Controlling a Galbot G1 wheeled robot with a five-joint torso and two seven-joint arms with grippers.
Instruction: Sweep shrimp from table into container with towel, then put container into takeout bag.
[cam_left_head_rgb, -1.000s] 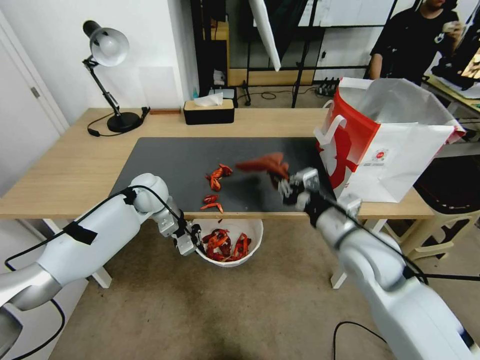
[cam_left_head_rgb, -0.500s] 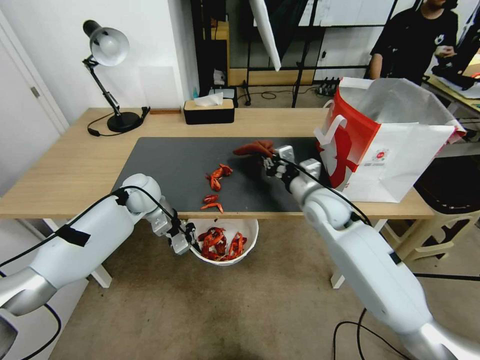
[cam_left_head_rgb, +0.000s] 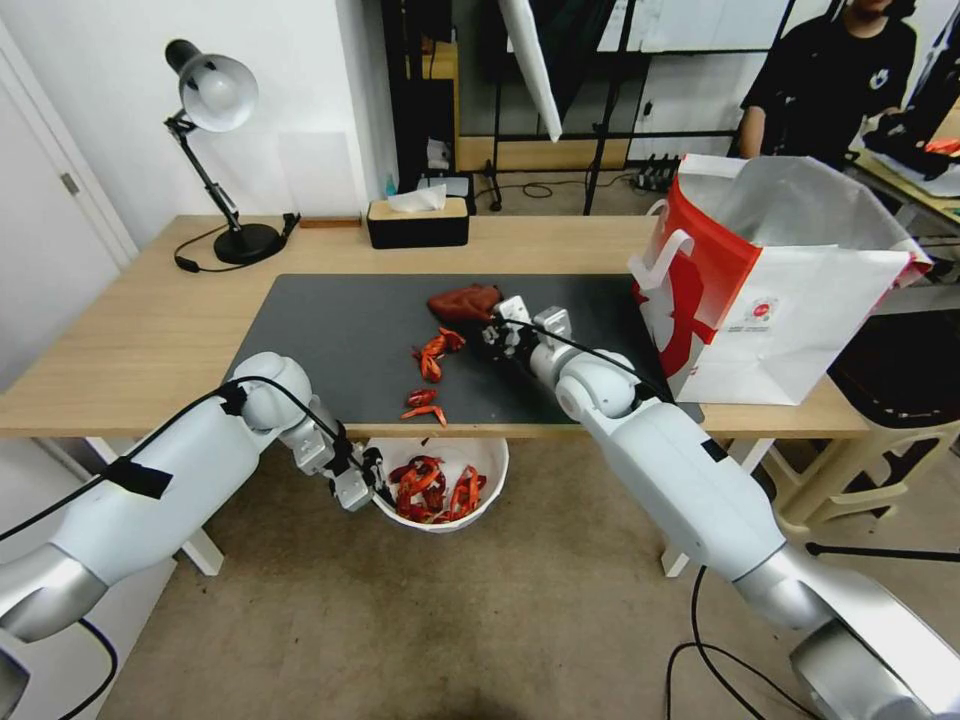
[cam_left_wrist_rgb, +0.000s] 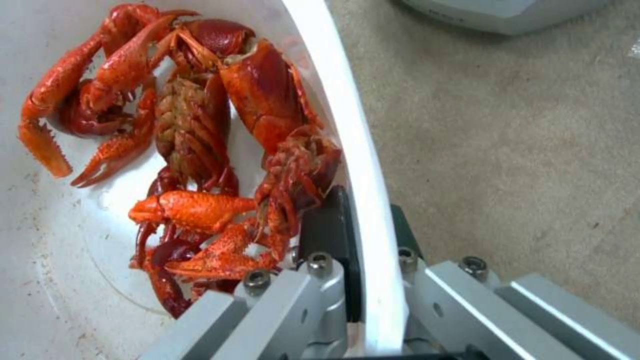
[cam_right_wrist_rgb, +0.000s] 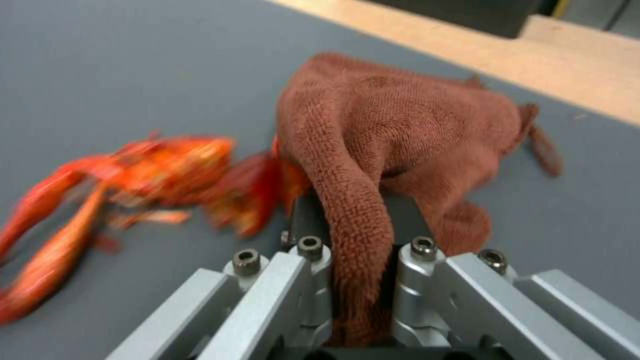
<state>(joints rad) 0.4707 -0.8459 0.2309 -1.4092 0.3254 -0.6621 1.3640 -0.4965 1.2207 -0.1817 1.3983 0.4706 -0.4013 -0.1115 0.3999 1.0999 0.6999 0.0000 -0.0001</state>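
Observation:
Below the table's (cam_left_head_rgb: 140, 330) front edge my left gripper (cam_left_head_rgb: 372, 487) is shut on the rim of the white container (cam_left_head_rgb: 487, 460), which holds several red shrimp (cam_left_head_rgb: 430, 488). In the left wrist view one finger sits inside the container (cam_left_wrist_rgb: 347, 115) rim and one outside, beside the shrimp (cam_left_wrist_rgb: 200, 150). My right gripper (cam_left_head_rgb: 494, 330) is shut on the rust-red towel (cam_left_head_rgb: 462, 302), low over the dark mat just behind several loose shrimp (cam_left_head_rgb: 430, 358). The right wrist view shows the towel (cam_right_wrist_rgb: 400, 135) bunched between the jaws with shrimp (cam_right_wrist_rgb: 153, 170) beside it. The takeout bag (cam_left_head_rgb: 780, 290) stands open at the right.
A black tissue box (cam_left_head_rgb: 417, 222) and a desk lamp (cam_left_head_rgb: 222, 150) stand at the back of the table. More shrimp (cam_left_head_rgb: 424, 405) lie near the mat's front edge above the container. A beige stool (cam_left_head_rgb: 880, 440) sits right of the table.
My right gripper has carried the towel leftward and down across the mat to just behind the loose shrimp. The left gripper and container have shifted slightly left.

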